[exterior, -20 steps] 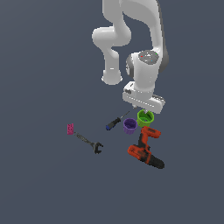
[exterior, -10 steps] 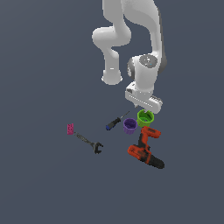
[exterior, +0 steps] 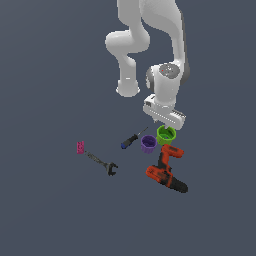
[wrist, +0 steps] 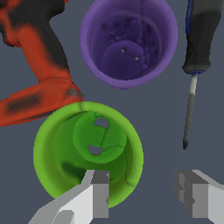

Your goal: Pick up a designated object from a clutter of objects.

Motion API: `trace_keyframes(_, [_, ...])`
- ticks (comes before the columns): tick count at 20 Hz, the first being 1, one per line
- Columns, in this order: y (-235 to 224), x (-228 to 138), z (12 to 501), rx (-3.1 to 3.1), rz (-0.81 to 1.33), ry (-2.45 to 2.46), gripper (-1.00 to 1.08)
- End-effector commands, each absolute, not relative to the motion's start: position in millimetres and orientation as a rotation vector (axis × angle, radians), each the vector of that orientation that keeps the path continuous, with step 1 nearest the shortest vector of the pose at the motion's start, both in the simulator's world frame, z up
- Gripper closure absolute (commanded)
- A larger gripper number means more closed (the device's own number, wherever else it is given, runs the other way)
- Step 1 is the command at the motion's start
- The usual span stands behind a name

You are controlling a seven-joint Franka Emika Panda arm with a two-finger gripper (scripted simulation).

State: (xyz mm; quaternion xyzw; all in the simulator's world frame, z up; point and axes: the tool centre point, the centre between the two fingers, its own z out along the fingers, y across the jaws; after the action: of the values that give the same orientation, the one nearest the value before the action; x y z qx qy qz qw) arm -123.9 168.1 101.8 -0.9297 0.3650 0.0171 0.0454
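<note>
The gripper (wrist: 142, 194) is seen nearest in the wrist view with its jaws spread apart and nothing clamped: one finger (wrist: 97, 192) is set over the inside of the green cup's rim, the other is held outside the cup over bare floor, so that the cup's wall is straddled. The green cup (wrist: 87, 153) is stood upright with its mouth open, and two small holes are shown in its base. Just beyond it the purple cup (wrist: 128, 41) is found, also upright, close beside the green one; whether the two touch cannot be told. The orange-and-black power drill (wrist: 37, 65) is laid against the green cup's side, and the blue-handled screwdriver (wrist: 194, 61) is laid on the other side, apart from both cups.

In the exterior view the gripper (exterior: 164, 120) is held directly above the green cup (exterior: 166, 135), with the purple cup (exterior: 148, 144) toward the exterior view's left of it, the drill (exterior: 165, 170) below, and the screwdriver (exterior: 132, 139) further left. The dark wrench (exterior: 102, 163) and the small pink block (exterior: 80, 147) are placed well apart from this group, toward the exterior view's left
</note>
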Motion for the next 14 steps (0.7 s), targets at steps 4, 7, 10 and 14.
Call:
trace_keyframes(4, [169,-125,88,-2.838,0.053,1.117,-0.20])
trace_keyframes(7, [170,-125,79,-2.838,0.053,1.119,-0.20])
trace_keyframes(10, [171,-125,74,-2.837,0.053,1.120,-0.20])
trace_keyframes(14, [171,-125,73,-2.837,0.053,1.120,1.08])
